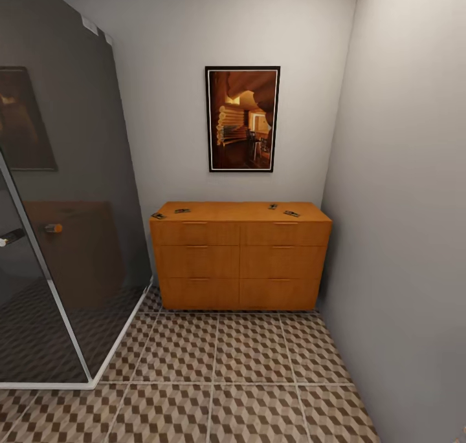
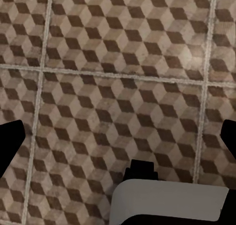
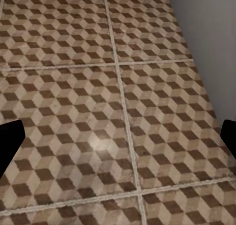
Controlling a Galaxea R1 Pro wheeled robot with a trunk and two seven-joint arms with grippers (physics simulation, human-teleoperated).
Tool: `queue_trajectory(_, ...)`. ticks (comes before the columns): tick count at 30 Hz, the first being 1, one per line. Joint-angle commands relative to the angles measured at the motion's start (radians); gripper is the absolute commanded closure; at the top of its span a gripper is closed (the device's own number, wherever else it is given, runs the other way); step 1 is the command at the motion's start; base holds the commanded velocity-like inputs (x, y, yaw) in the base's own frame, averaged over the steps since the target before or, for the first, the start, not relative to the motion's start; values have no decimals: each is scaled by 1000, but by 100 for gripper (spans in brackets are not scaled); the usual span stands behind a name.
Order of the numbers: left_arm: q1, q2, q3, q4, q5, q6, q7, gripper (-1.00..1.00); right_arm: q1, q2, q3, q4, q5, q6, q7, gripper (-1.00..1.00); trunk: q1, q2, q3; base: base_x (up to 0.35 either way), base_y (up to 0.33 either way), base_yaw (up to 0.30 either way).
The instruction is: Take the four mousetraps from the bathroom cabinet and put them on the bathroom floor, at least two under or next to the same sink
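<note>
The bathroom floor (image 1: 213,365) is laid in large square tiles with a brown, beige and white cube pattern and pale grout lines, running from the near edge to the far wall. Against that far wall stands the cabinet (image 1: 239,262), a low orange-brown dresser with six drawers and slim handles, its right end close to the grey right wall. Four mousetraps lie on its top: one at the far-left corner (image 1: 158,216), one just right of it (image 1: 182,211), one right of centre (image 1: 273,206) and one near the right end (image 1: 291,213). A dark-framed picture (image 1: 242,119) hangs above the cabinet. On the left a glass shower enclosure (image 1: 65,236) borders the tiles.

Both wrist views look down on the tiled floor. The left claw (image 2: 118,141) hangs over bare tiles with its dark fingertips (image 2: 10,141) set wide apart, holding nothing. The right claw (image 3: 118,139) is likewise spread and unloaded, over tiles beside the grey wall (image 3: 211,38).
</note>
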Motion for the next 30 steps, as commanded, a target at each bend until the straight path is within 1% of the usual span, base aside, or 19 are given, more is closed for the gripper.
queue_trajectory(1,-1,1,1,0,2,-3,1,-100,-1,1,-3,1,5,-3,-4,-100,0,-1,-1,0,0,0)
queue_trajectory(5,-1,0,0,0,2,-3,1,-100,0,0,-3,1,5,-4,-4,-100,0,-1,-1,0,0,0)
queue_trajectory(7,-1,-5,-1,0,2,-3,1,-100,0,-1,-3,2,5,-4,-4,-100,0,-1,-1,0,0,0)
queue_trajectory(8,-1,-17,-3,0,1,-3,1,-100,0,-2,-3,4,5,-3,-4,-100,0,-1,-1,0,0,0)
queue_trajectory(11,-1,-23,-4,1,1,-3,1,-100,0,-3,-3,13,5,-3,-4,-100,0,-1,-1,0,0,0)
queue_trajectory(18,-1,-26,-3,0,0,-3,1,-100,0,-4,-3,40,5,-3,-3,-100,0,-1,-1,0,0,0)
queue_trajectory(30,-1,-24,-3,-22,-3,-3,2,-100,0,2,-2,45,7,-7,-3,-100,0,-1,-1,0,0,0)
